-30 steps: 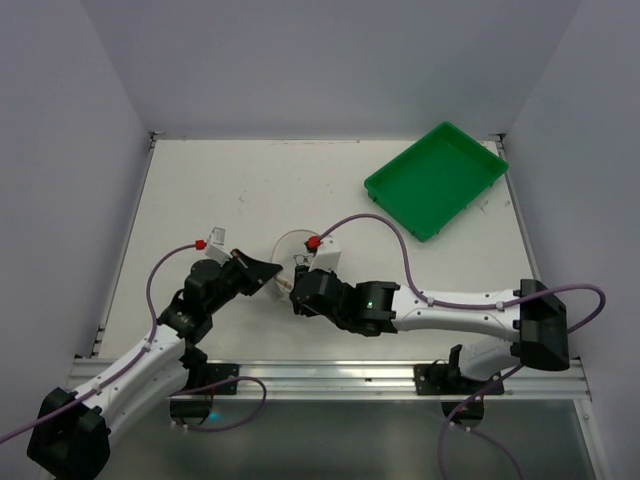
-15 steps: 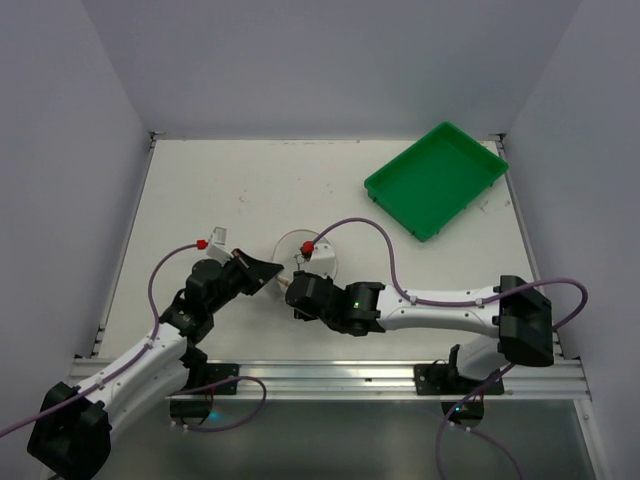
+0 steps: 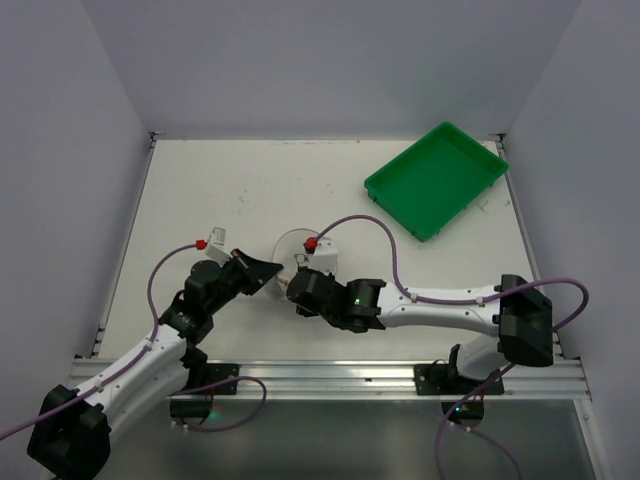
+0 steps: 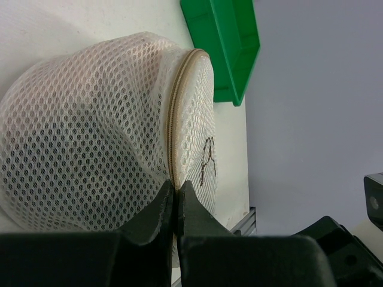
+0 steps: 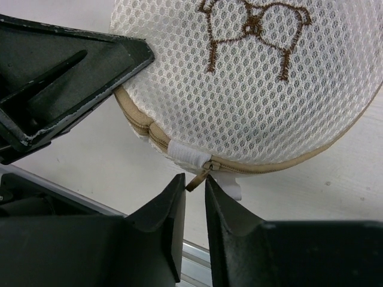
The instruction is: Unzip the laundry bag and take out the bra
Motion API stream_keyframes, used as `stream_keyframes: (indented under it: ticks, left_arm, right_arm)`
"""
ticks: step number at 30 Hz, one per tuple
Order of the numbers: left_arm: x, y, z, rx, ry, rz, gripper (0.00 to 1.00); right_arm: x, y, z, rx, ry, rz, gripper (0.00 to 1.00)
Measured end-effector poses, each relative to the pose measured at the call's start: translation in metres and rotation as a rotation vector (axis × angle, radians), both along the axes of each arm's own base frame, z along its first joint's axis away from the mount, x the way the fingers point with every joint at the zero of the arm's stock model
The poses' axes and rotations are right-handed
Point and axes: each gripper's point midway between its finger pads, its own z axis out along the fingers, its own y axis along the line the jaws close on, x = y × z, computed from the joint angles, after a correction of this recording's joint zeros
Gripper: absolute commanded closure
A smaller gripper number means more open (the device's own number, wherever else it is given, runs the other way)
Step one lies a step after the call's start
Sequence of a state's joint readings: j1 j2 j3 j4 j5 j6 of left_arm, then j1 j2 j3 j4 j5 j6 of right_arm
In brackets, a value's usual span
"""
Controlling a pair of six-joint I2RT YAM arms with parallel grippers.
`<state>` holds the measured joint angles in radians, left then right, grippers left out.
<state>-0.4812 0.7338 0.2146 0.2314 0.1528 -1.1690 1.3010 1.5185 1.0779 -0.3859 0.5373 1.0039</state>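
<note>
The laundry bag (image 3: pixel 297 245) is a small white mesh cylinder lying mid-table, its face with the brown bra drawing (image 5: pixel 254 24) turned up. My left gripper (image 3: pixel 276 281) is shut on the bag's tan zipper rim (image 4: pixel 173 128), pinching it at the fingertips (image 4: pixel 167 194). My right gripper (image 3: pixel 292 288) sits at the bag's near edge, its jaws a narrow gap apart around the tan zipper pull (image 5: pixel 199 178), which touches one fingertip. The zipper (image 5: pixel 287 167) looks closed. The bra shows only as a dark shape through the mesh (image 4: pixel 90 137).
A green rectangular tray (image 3: pixel 437 178) stands at the back right; it also shows in the left wrist view (image 4: pixel 224 42). The table's metal front rail (image 3: pixel 330 375) runs just in front of both grippers. White walls enclose the table.
My right arm has shifted slightly left, bringing its gripper closer in to the bag's near edge. The left gripper has kept its hold and has not moved.
</note>
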Motion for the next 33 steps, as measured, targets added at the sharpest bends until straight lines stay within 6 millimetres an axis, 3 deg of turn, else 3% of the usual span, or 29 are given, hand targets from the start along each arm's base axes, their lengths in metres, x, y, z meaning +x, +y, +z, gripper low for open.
stream_keyframes:
  ticks: [5,9,16,28,30,33]
  left_arm:
    - [0.000,0.001,0.002,-0.002,-0.008,0.004,1.00]
    - [-0.001,-0.001,0.001,0.002,-0.004,-0.006,1.00]
    - [0.003,-0.003,0.006,0.050,-0.033,-0.024,1.00]
    - [0.043,-0.021,0.025,0.345,-0.175,-0.174,1.00]
    - [0.050,-0.027,0.025,0.388,-0.190,-0.225,0.93]
    - [0.061,-0.030,0.023,0.434,-0.200,-0.274,0.58]
  right_arm:
    - [0.001,-0.009,-0.005,-0.008,0.006,-0.017,1.00]
    - [0.000,-0.021,-0.004,0.003,0.007,-0.028,1.00]
    - [-0.003,-0.041,0.014,0.062,-0.010,-0.034,1.00]
    - [-0.002,-0.044,0.017,0.036,-0.038,0.020,1.00]
    - [-0.003,-0.039,0.018,0.044,-0.041,0.047,1.00]
    - [-0.004,-0.031,0.020,0.065,-0.041,0.089,1.00]
